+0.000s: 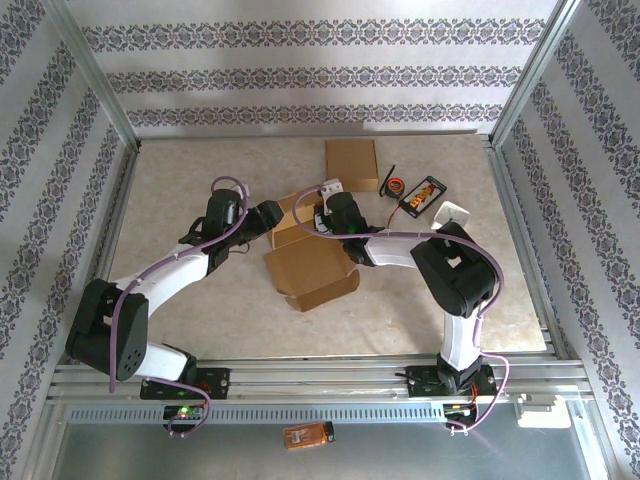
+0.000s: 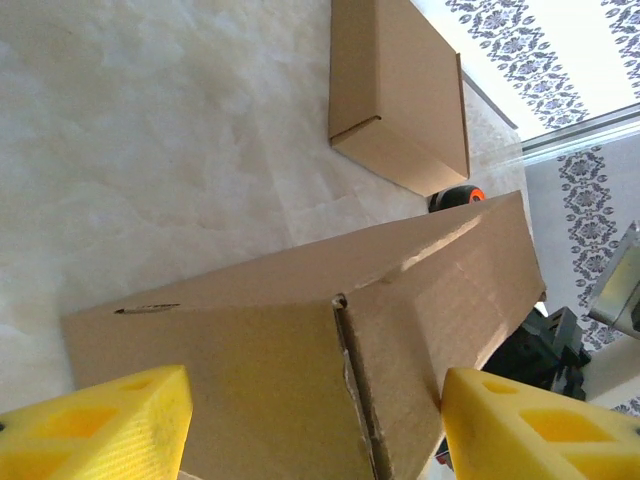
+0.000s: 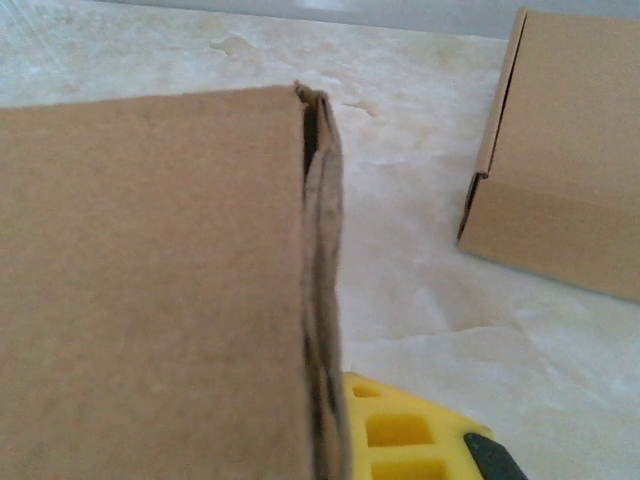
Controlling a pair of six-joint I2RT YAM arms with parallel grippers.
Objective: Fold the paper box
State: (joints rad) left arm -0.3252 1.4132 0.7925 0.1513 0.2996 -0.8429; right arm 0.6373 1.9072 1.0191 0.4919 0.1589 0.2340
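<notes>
Paper box [image 1: 310,262] — brown cardboard, half folded, on the middle of the desk [image 1: 200,185], between the two arms. Nearest panel flat on the desk, toward the arm bases; behind it, walls raised upright, one flap leaning out to the left.

Left tool [image 1: 266,215] at the left far corner of the paper box, set wide. From the left wrist, yellow fingers [image 2: 95,430] low at either edge, with a raised corner of the box standing between them, its vertical seam slightly torn at the top. Contact between pads and cardboard not discernible.

Right tool [image 1: 322,197] at the far side of the paper box, reaching in from the right, clamped tight on an upright wall. From the right wrist, a doubled cardboard edge straight up the middle, one yellow finger [image 3: 400,432] pressed against its right face, the other hidden behind the panel.

Farther back, close behind the right tool — a second box [image 1: 352,165], closed and lying flat near the far edge of the desk. Just right of it, a small orange-and-black item [image 1: 395,185]. Beyond, patterned wall.
</notes>
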